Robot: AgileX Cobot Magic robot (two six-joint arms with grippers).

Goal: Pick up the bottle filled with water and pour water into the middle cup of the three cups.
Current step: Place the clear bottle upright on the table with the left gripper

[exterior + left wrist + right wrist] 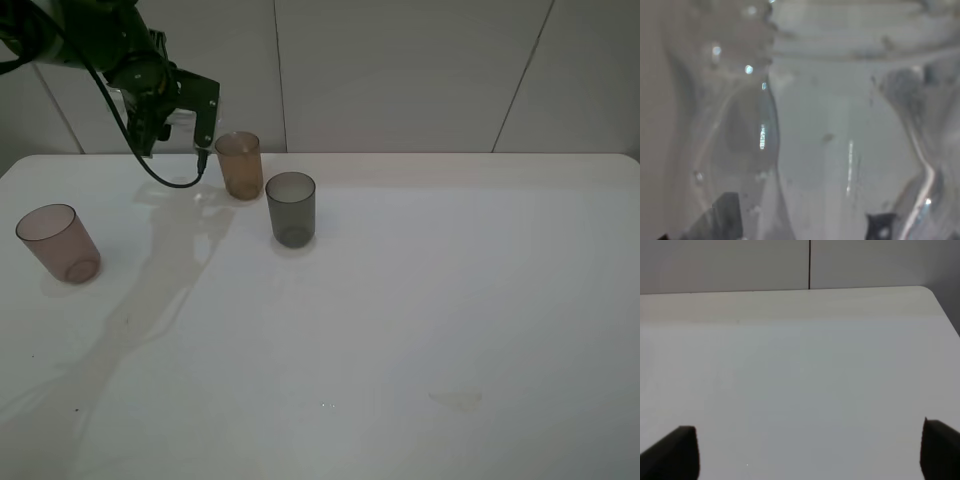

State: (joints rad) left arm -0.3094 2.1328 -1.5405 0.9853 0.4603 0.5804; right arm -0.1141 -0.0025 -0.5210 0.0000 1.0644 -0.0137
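Observation:
My left gripper (178, 135) is raised at the back left of the table, just left of the amber middle cup (240, 165). It is shut on the clear bottle (182, 120), which is faint between the dark fingers. In the left wrist view the bottle (830, 125) fills the frame, blurred, with the gripper (802, 222) at its sides. I cannot tell its tilt. The dark grey cup (291, 208) stands to the right of and in front of the amber one. The pinkish-brown cup (58, 243) stands far left. My right gripper (807, 450) is open and empty over bare table.
The white table (420, 300) has a grey tiled wall behind its back edge. A faint smudge (456, 399) lies at the front right. The left arm's black cable (160, 175) hangs near the amber cup. The table's far right corner (927, 290) shows in the right wrist view.

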